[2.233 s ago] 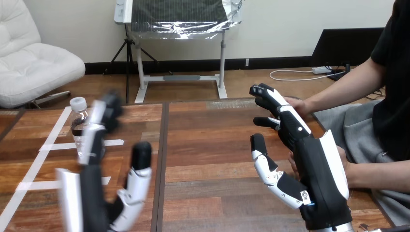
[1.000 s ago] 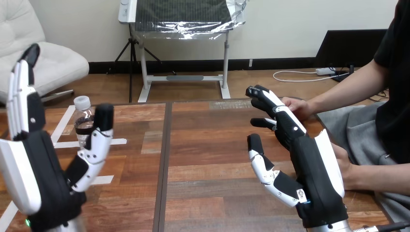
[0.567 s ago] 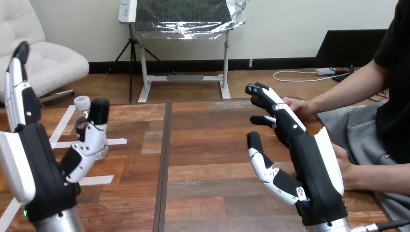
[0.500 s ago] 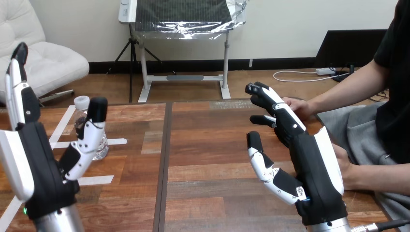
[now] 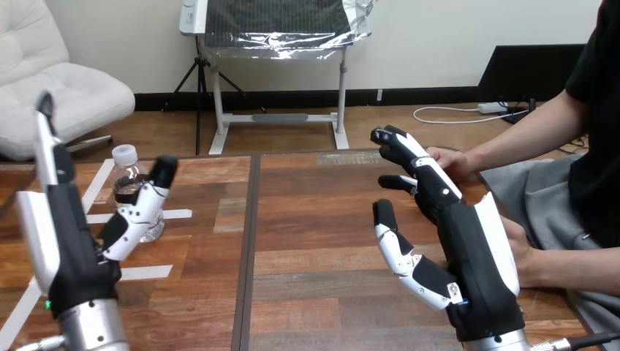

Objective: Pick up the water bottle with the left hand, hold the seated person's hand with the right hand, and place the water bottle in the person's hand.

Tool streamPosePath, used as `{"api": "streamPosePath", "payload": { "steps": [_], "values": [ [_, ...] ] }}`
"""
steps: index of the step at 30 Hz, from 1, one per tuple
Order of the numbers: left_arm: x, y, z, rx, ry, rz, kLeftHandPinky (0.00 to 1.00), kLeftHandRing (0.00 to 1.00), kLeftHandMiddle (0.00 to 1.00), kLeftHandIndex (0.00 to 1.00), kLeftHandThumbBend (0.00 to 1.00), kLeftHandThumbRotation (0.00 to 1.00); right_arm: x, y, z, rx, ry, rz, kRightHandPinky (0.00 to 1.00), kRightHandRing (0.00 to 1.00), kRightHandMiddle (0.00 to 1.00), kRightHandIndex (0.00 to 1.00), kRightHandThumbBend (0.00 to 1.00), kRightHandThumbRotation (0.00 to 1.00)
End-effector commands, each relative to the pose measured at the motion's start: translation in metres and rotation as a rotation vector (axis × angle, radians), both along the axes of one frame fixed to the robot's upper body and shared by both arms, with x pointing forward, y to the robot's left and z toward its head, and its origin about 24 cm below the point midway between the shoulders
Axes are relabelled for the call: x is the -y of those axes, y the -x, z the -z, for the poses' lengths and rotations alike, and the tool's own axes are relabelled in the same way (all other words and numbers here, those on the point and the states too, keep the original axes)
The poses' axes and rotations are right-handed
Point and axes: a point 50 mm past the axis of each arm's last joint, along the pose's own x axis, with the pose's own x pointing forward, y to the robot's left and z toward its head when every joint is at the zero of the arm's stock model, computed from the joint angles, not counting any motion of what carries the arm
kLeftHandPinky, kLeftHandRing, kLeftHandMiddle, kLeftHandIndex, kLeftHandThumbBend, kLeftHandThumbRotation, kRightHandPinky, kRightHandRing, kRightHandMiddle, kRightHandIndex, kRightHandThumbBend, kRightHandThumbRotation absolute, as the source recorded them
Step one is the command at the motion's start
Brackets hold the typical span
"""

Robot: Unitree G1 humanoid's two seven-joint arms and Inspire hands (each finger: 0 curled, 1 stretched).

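My left hand [image 5: 72, 248] raised, fingers straight, thumb spread wide, holding nothing. Water bottle [image 5: 126, 179] upright on table [image 5: 314, 219] far left, right behind my thumb, label too small to read. My right hand [image 5: 475, 270] also spread, fingertips beside person's hand [image 5: 447, 161].

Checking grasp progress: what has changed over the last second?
The left hand has shifted right and dropped a little, still open, its thumb by the water bottle, gripping nothing. The water bottle stands where it did; the right hand stays open beside the person's hand.
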Motion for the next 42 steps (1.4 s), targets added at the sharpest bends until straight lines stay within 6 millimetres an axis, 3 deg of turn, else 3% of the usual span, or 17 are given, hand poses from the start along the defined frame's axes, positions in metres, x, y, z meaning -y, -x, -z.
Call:
{"api": "streamPosePath", "payload": {
  "steps": [1,21,42],
  "values": [
    [-0.003,-0.021,-0.013,0.001,-0.019,0.022,0.99,1.00,1.00,1.00,0.93,0.60,-0.003,-0.012,-0.015,0.088,-0.013,-0.004,0.77,0.90,0.93,0.86,0.09,0.00],
    [-0.013,-0.056,-0.006,-0.171,-0.010,0.041,0.98,1.00,1.00,1.00,0.93,0.56,-0.003,-0.015,-0.016,0.082,-0.013,-0.011,0.83,0.92,0.93,0.86,0.10,0.00],
    [-0.019,-0.084,-0.001,-0.221,0.017,0.008,0.92,0.99,1.00,1.00,0.97,0.53,-0.002,-0.016,-0.017,0.088,-0.006,-0.015,0.84,0.91,0.93,0.86,0.11,0.00]
  ]
}}
